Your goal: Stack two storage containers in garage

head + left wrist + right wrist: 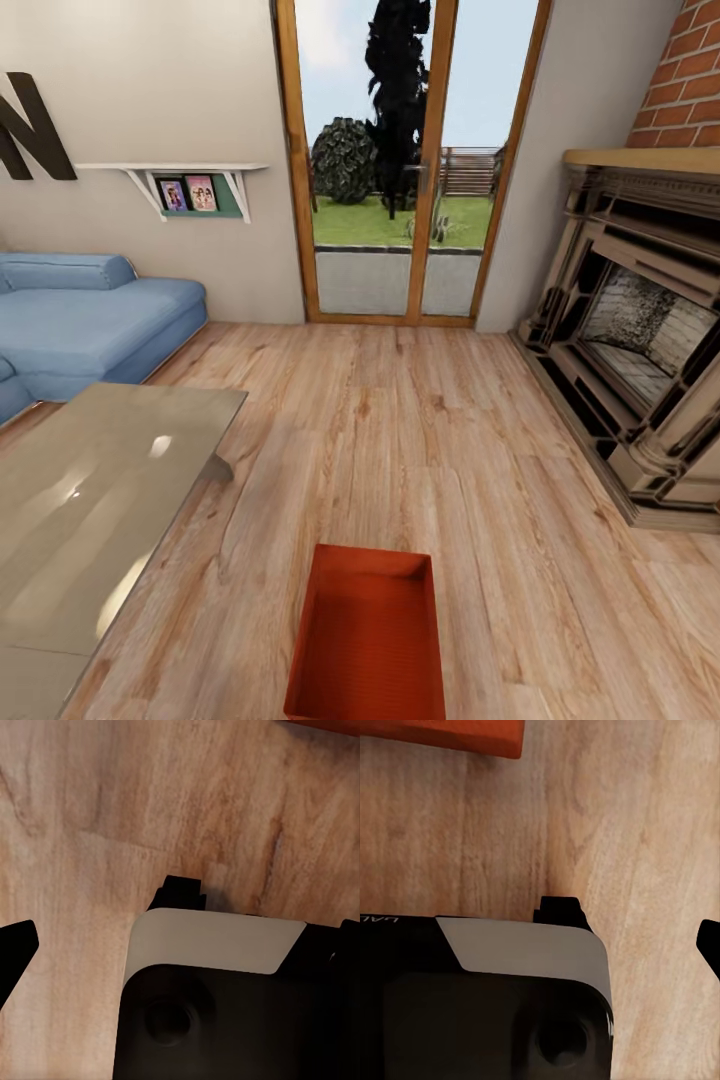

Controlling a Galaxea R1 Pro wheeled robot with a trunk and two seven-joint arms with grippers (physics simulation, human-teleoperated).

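1. At the far left of the head view, the blue sofa (pixel 85 320) sits against the wall below a white shelf (pixel 190 180), with a glossy low table (pixel 90 500) in front of it.
2. Left gripper (pixel 97 919): the wrist view looks down on light wood-plank floor (pixel 150 810). One dark fingertip shows at the picture's edge and another dark finger stub near the middle, well apart, with only bare planks between them, so the jaws look spread and hold nothing. A sliver of orange-red shows at one corner of that view.
3. In the middle, one storage container (pixel 368 640) rests on the planks right in front of the robot, open side up and empty, its long axis pointing toward the glass doors (pixel 410 160). I see no second container here.
4. Right gripper (pixel 637 926): again two dark finger parts stand well apart over bare floor, empty. An orange-red container edge (pixel 442 735) lies just beyond it, apart from the fingers.
5. At the right stands the brick fireplace (pixel 640 330).
6. Judgement: this is the living-room pickup step, before any grasp. Next, both arms likely need to come to the container's long walls, close on the thin rims and lift it level before driving off toward the garage.
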